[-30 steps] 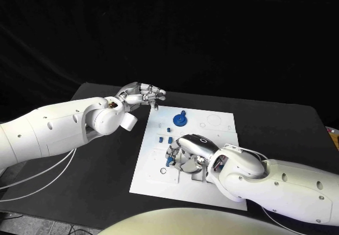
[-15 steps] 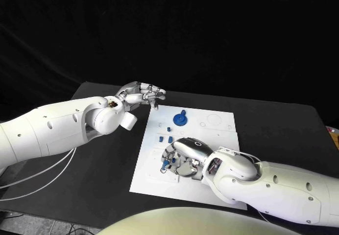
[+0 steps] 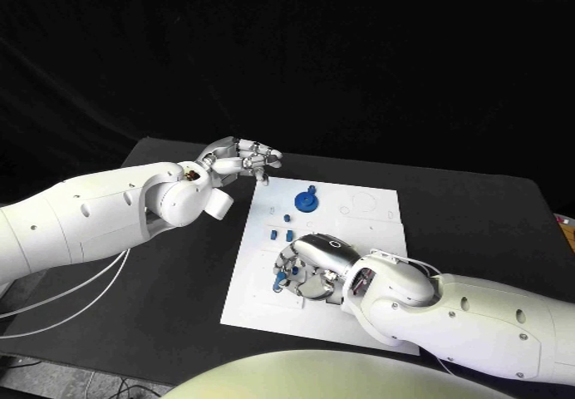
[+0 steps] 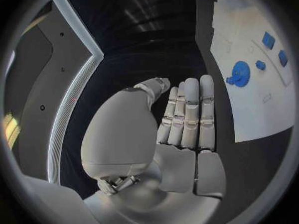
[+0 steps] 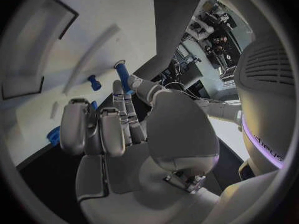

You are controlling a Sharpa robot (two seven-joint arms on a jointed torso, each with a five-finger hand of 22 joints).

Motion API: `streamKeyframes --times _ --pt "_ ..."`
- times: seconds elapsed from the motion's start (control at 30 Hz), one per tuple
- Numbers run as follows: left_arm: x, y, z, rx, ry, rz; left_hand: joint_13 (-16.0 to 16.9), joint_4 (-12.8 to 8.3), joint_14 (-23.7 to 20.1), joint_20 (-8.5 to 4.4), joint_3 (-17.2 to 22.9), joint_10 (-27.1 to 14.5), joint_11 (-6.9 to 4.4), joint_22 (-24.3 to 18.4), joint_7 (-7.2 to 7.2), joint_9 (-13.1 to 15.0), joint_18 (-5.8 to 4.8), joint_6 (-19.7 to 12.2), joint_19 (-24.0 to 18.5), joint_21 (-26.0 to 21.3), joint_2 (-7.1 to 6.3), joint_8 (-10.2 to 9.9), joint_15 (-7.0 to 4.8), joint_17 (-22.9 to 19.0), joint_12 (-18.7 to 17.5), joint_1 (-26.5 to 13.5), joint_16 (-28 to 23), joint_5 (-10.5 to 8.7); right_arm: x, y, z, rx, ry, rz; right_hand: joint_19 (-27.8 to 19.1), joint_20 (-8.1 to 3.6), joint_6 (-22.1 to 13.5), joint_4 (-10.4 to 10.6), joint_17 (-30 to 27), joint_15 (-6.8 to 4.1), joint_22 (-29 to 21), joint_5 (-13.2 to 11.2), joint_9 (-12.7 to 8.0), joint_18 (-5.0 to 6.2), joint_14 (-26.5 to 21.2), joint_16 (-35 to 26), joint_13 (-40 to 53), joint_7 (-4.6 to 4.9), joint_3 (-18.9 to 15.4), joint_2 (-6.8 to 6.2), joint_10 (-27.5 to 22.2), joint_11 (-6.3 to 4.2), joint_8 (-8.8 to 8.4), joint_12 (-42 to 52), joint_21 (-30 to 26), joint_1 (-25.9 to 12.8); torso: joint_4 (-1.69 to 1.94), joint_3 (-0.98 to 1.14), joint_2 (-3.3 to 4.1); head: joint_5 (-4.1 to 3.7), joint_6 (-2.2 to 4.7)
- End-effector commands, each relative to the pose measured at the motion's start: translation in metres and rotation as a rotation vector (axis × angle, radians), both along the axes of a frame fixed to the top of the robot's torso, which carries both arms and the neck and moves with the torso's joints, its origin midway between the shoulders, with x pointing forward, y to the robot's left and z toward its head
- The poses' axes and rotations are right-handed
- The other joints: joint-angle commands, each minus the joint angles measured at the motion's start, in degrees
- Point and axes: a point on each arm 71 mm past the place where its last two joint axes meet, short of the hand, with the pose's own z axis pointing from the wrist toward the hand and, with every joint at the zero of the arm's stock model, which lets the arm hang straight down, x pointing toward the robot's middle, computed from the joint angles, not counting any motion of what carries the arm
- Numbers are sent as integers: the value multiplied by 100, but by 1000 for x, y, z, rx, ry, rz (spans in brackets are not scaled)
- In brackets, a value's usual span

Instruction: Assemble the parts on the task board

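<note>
As we look down from the head camera, we see the white task board (image 3: 360, 218) lying in the middle of the black bench (image 3: 179, 291). The right robot hand (image 3: 309, 264) is lowered onto the board's near left part, fingers curled down among small blue parts (image 3: 279, 277); we cannot tell whether it grips one. A blue round part (image 3: 307, 202) sits at the far left of the board, with small blue pieces (image 3: 287, 220) just near of it. The left robot hand (image 3: 243, 158) hovers beyond the board's far left corner, fingers curled in, holding nothing we can make out.

In the left wrist view, the left robot hand (image 4: 181, 119) has its fingers together and bent toward the palm, with nothing in them; the board (image 4: 261, 104) and the blue round part (image 4: 240, 73) lie apart from it.

In the right wrist view, the right robot hand (image 5: 115, 127) bends its fingers over the board (image 5: 93, 25). A blue peg (image 5: 123, 73) stands just beside a fingertip, a smaller blue piece (image 5: 93, 82) nearby; contact is unclear.
</note>
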Motion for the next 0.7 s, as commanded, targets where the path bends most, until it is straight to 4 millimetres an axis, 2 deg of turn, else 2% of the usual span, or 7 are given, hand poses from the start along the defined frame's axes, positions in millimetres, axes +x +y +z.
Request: streamKeyframes --times 0.03,0.7 --pt "0 -2 1 -12 1 -13 9 9 -32 12 -34 -25 -1 -6 -15 -5 76 -42 34 -27 6 -7 12 -6 28 29 -23 33 -2 1 -2 -23 1 28 15 3 40 24 -8 -37 815 21 14 -11 197 24 -6 -14 17 41 45 -4 15 -24 -30 11 1 2 -1 0 -5" --pt "-1 -1 1 -11 2 -12 9 9 -32 12 -34 -25 -1 -6 -15 -5 76 -42 34 -27 6 -7 12 -6 28 29 -23 33 -2 4 -7 -64 1 53 6 4 19 18 -11 -33 809 22 23 -7 195 21 -12 -6 15 20 34 4 10 -44 -55 4 -1 -1 -2 9 -25"
